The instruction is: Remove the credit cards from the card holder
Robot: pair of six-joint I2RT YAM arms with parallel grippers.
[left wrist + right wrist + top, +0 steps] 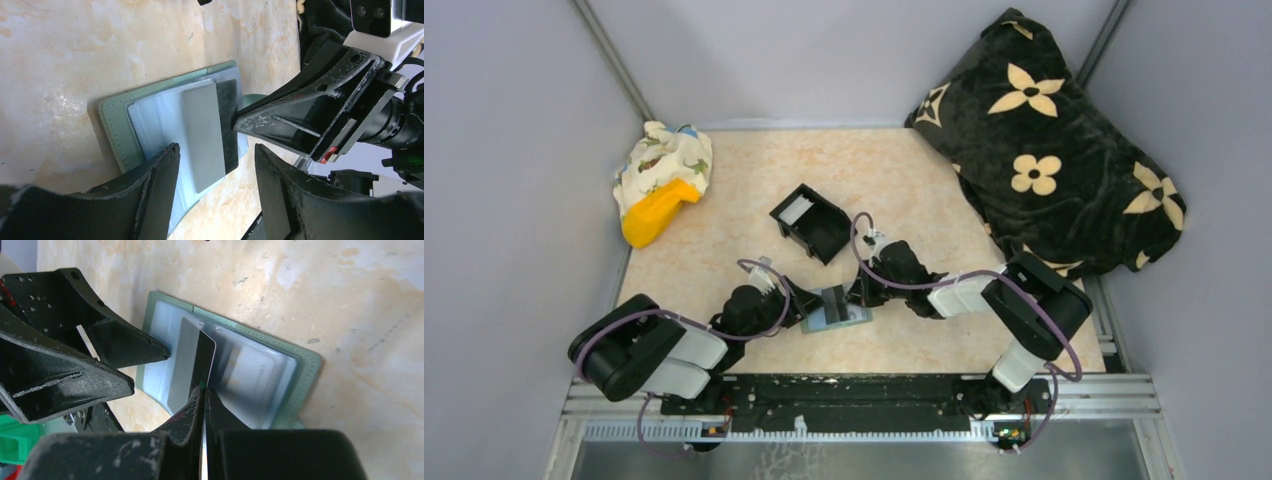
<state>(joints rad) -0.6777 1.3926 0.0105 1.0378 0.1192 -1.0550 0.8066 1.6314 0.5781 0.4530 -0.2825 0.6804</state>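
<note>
The sage-green card holder (836, 312) lies open on the table between both arms, blue-grey pockets up; it also shows in the left wrist view (116, 116) and the right wrist view (260, 375). My right gripper (203, 390) is shut on the edge of a pale grey credit card with a black stripe (187, 360), (202, 132), which stands tilted over the pockets. I cannot tell whether its far end is still in a pocket. My left gripper (215, 160) is open, one fingertip (170, 150) resting on the holder's inner pockets. More pale cards sit in the pockets (250, 372).
A black plastic box (811, 222) stands just behind the card holder. A patterned cloth with a yellow object (662, 180) lies at the back left. A large black flowered blanket (1044, 150) fills the back right. A metal rail (864, 395) runs along the near edge.
</note>
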